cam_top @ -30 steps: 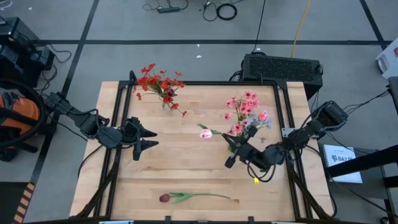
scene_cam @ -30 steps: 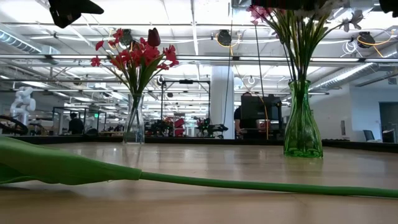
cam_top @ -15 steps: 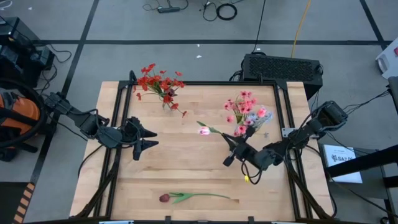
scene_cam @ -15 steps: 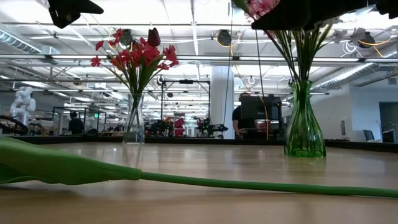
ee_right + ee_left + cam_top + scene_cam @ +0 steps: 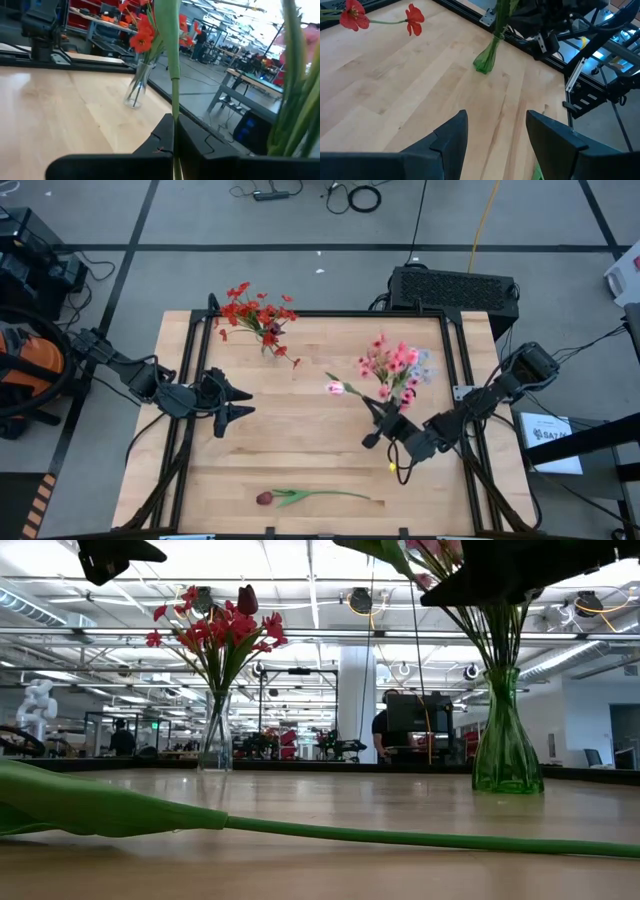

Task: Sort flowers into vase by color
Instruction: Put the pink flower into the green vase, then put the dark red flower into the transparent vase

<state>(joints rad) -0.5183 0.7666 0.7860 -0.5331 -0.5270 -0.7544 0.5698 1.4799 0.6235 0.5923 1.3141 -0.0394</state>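
Table [image 5: 300,460] middle bare; right fingers [image 5: 374,423] clamp pink tulip [image 5: 335,388]; left fingers [image 5: 243,402] apart.

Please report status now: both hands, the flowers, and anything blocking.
Right hand shut on pink tulip beside green vase. Left hand open, waiting. Dark red tulip lies on table. Nothing blocking.

My two dark fingers [image 5: 165,132] pressed together on thin green stem [image 5: 173,60]; stem rises straight between them and out of frame. Wooden table [image 5: 55,115] ahead, black frame along its edge. Clear glass vase [image 5: 136,90] stands on table near that edge, holding red flowers [image 5: 144,37]. More green stems [image 5: 300,85] close by me, blurred. Workshop beyond; person [image 5: 201,39] standing far off.
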